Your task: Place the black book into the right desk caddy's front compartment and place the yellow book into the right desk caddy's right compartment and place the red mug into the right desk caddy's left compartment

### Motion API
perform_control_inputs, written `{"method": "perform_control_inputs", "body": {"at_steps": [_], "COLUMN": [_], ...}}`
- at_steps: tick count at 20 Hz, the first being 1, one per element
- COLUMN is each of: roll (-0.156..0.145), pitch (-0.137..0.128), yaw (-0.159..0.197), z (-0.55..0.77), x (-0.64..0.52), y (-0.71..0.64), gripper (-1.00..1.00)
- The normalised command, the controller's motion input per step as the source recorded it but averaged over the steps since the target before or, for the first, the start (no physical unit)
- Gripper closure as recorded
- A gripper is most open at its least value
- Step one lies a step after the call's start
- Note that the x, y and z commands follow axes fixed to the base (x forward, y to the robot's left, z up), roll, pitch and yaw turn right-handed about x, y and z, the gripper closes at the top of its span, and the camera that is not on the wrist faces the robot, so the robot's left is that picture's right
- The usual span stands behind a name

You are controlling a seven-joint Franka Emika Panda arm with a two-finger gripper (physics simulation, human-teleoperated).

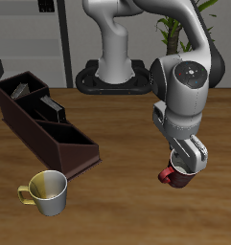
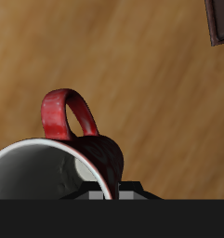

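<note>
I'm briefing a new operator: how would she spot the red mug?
Start at the long dark caddy, then look across the table to the arm's pincer. The red mug is held in it, dark red, unlike the cream mug with its yellow handle.

The right desk caddy lay on the table running from ten o'clock toward the centre, with books standing in its farther sections. The cream mug stood on the table just off the caddy's nearer end, at about seven o'clock. The red mug was at four o'clock, well apart from both, held in the gripper.
</note>
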Motion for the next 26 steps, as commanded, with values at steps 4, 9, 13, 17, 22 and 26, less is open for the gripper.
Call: {"method": "perform_control_inputs", "body": {"at_steps": [4, 9, 13, 17, 22, 26], "roll": [0.011, 0.075, 0.018, 0.020, 0.000, 0.025], "pitch": [-0.076, -0.062, -0.049, -0.032, -0.019, -0.004], "yaw": [0.209, 0.349, 0.238, 0.255, 0.233, 0.199], "z": [0.38, 0.52, 0.29, 0.28, 0.29, 0.21], "x": [-0.14, -0.21, -0.17, -0.20, -0.27, -0.25], "y": [-0.14, -0.22, -0.18, -0.31, -0.44, -0.31], "gripper": [1.00, 1.00, 1.00, 1.00, 1.00, 1.00]}}
